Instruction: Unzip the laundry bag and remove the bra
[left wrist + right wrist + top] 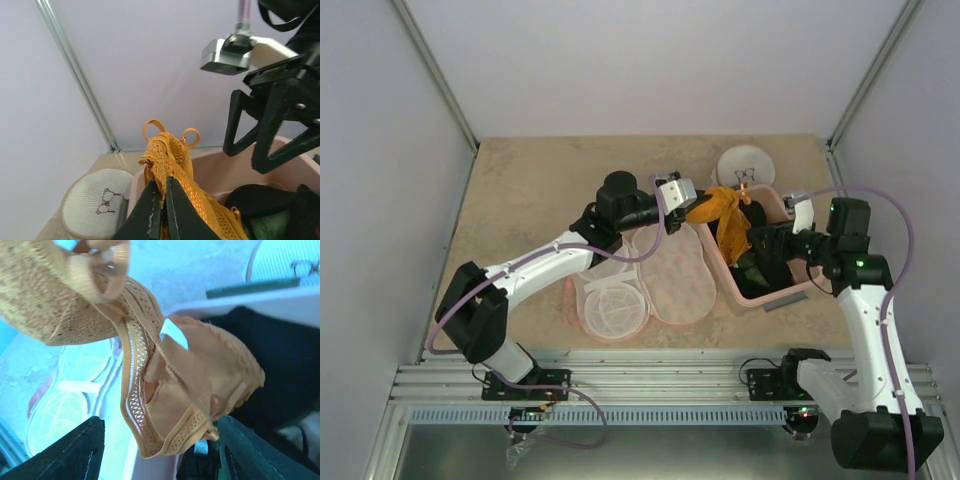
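orange-yellow bra of net lace with padded cups (728, 222) hangs in the air over the left rim of the pink rectangular plastic bin (775, 296), and its lower end droops into the bin. your left claw (698, 208) is pinched tight on the bra's upper lace edge, and you can see two strap loops sticking up above the fingers. your right claw (762, 248) stands wide, with its fingers spread to either side of the lower cup and clamping nothing. beneath the bra, a dark garment (260, 197) lies inside the bin. left of the bin, the flat peanut-shaped laundry bag in cream-pink fabric (675, 285) lies unzipped and spread open on the tan desk (520, 200), white mesh lining up. a white round mesh container (745, 163) sits on the desk just behind the bin.
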Controlling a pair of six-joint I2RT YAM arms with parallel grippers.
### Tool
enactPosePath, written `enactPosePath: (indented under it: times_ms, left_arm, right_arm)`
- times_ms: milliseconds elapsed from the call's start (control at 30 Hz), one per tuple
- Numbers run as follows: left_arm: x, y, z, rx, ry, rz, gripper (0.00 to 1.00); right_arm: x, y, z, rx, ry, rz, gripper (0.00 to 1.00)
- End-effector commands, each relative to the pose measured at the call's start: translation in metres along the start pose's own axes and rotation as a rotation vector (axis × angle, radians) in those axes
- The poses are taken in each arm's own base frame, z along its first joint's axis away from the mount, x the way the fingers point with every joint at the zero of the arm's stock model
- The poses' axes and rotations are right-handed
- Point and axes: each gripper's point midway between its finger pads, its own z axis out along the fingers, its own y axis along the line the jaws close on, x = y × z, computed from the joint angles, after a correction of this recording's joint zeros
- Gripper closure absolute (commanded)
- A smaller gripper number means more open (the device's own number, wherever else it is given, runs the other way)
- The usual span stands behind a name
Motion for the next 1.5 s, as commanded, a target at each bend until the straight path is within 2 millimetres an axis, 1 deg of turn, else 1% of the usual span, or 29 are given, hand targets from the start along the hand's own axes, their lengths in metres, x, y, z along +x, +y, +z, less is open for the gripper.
enactPosePath:
  times_ms: [0,67,167,233,300,333,367,400,500,633,667,700,733,833,867,900,1000,1133,1200,1333,1467]
  left_arm:
    - [-0.037,0.018,0.001,-0.025,-0.076,0.065,1.00]
    - [-0.051,0.023,0.002,-0.029,-0.074,0.080,1.00]
    - [-0.063,0.036,0.005,-0.059,-0.020,0.062,1.00]
    - [-0.073,0.044,0.007,-0.070,0.017,0.043,1.00]
    - [-0.081,0.051,0.008,-0.079,0.046,0.015,1.00]
    - [-0.084,0.054,0.009,-0.088,0.060,-0.010,1.00]
    - [-0.095,0.058,0.009,-0.101,0.056,-0.021,1.00]
    - [-0.101,0.058,0.010,-0.105,0.059,-0.030,1.00]
    - [-0.119,0.052,0.009,-0.068,0.035,-0.018,1.00]
    - [-0.142,0.046,0.005,-0.021,0.005,0.020,1.00]
    - [-0.149,0.045,0.003,-0.012,-0.003,0.044,1.00]
    - [-0.156,0.045,0.001,-0.004,-0.011,0.062,1.00]
    - [-0.164,0.043,0.000,0.011,-0.021,0.079,1.00]
    - [-0.189,0.036,-0.007,0.067,-0.048,0.103,1.00]
    - [-0.197,0.033,-0.009,0.086,-0.058,0.115,1.00]
    - [-0.207,0.030,-0.013,0.105,-0.072,0.137,1.00]
    - [-0.227,0.023,-0.023,0.144,-0.094,0.203,1.00]
    - [-0.244,0.021,-0.033,0.144,-0.118,0.242,1.00]
    - [-0.249,0.019,-0.037,0.147,-0.129,0.246,1.00]
    - [-0.255,0.016,-0.042,0.153,-0.140,0.255,1.00]
    - [-0.261,0.018,-0.044,0.136,-0.147,0.283,1.00]
  right_arm:
    - [-0.038,0.019,-0.017,-0.019,-0.154,-0.218,0.39]
    - [-0.048,0.024,-0.028,0.030,-0.227,-0.329,0.39]
    - [-0.055,0.032,-0.041,0.072,-0.315,-0.447,0.34]
    - [-0.054,0.033,-0.039,0.066,-0.319,-0.476,0.33]
    - [-0.050,0.040,-0.030,0.023,-0.291,-0.491,0.30]
    - [-0.050,0.042,-0.027,0.011,-0.283,-0.499,0.27]
    - [-0.050,0.045,-0.025,-0.003,-0.282,-0.516,0.24]
    - [-0.050,0.048,-0.023,-0.015,-0.281,-0.533,0.21]
    - [-0.055,0.052,-0.022,-0.034,-0.302,-0.579,0.15]
    - [-0.063,0.043,-0.026,0.024,-0.358,-0.635,0.06]
    - [-0.063,0.047,-0.027,-0.002,-0.374,-0.658,0.05]
    - [-0.061,0.055,-0.029,-0.063,-0.390,-0.688,0.05]
    - [-0.058,0.065,-0.032,-0.130,-0.413,-0.720,0.05]
    - [-0.061,0.075,-0.047,-0.220,-0.492,-0.765,0.04]
    - [-0.060,0.077,-0.053,-0.248,-0.512,-0.785,0.04]
    - [-0.058,0.084,-0.061,-0.302,-0.530,-0.817,0.04]
    - [-0.061,0.092,-0.079,-0.353,-0.561,-0.874,0.04]
    - [-0.069,0.097,-0.088,-0.384,-0.557,-0.877,0.04]
    - [-0.075,0.098,-0.091,-0.381,-0.565,-0.864,0.04]
    - [-0.080,0.093,-0.092,-0.334,-0.568,-0.841,0.04]
    - [-0.083,0.086,-0.092,-0.284,-0.573,-0.823,0.04]
